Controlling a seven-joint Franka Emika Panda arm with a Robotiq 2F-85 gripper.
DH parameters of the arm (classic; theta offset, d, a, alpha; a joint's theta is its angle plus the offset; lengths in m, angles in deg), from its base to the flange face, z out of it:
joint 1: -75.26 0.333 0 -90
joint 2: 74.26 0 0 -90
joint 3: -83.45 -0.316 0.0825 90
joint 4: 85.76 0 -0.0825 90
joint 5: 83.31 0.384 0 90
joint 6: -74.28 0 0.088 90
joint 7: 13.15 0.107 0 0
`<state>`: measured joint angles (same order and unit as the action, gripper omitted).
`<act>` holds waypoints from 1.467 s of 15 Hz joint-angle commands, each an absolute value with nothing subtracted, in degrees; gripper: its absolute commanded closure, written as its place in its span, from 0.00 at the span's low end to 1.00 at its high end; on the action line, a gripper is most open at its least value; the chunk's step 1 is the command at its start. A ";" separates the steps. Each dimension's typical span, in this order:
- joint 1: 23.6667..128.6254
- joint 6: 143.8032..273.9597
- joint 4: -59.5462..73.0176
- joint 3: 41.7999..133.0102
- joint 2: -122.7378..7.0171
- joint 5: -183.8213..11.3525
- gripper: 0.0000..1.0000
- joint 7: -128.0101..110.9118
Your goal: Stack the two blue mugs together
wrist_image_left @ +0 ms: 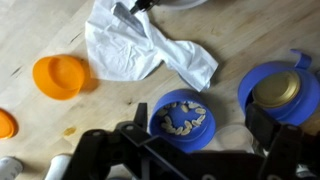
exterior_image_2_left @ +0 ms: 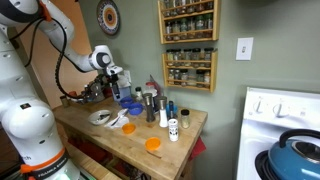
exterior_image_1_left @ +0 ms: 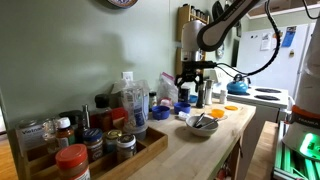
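Observation:
In the wrist view one blue mug [wrist_image_left: 182, 118] stands on the wooden counter and holds pale seed-like pieces. The second blue mug [wrist_image_left: 278, 92] stands to its right, with a shiny brownish inside, partly cut off by the frame edge. My gripper [wrist_image_left: 200, 142] is open above them, its dark fingers spread on either side of the first mug without touching it. In both exterior views the gripper [exterior_image_1_left: 190, 74] [exterior_image_2_left: 117, 80] hangs low over the counter; blue shapes [exterior_image_2_left: 130, 104] show beneath it.
A crumpled white cloth [wrist_image_left: 140, 45] lies just beyond the mugs. Orange lids [wrist_image_left: 60, 77] lie to the left. A white bowl with utensils [exterior_image_1_left: 201, 124], bottles and jars [exterior_image_1_left: 128, 105], a spice crate [exterior_image_1_left: 90, 150] and a light blue kettle [exterior_image_1_left: 238, 87] on the stove are around.

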<state>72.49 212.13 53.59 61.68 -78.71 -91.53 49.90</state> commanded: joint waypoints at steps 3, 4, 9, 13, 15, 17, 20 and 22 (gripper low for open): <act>80.67 225.24 51.66 67.44 -65.43 -79.48 0.00 46.27; 81.59 228.67 51.22 68.13 -63.64 -78.78 0.00 46.44; 84.20 236.91 48.63 70.76 -59.66 -73.52 0.00 44.14; 87.31 236.62 46.84 74.23 -56.74 -75.78 0.35 46.17; 88.60 236.99 46.28 75.73 -55.76 -76.02 0.50 46.61; 89.81 237.53 45.83 77.08 -55.04 -76.18 0.65 47.12; 91.25 237.82 45.37 78.83 -54.94 -76.39 0.87 48.01; 92.03 237.76 45.54 80.03 -55.88 -76.78 0.99 48.63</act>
<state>89.89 236.77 45.69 77.69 -55.62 -75.69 46.44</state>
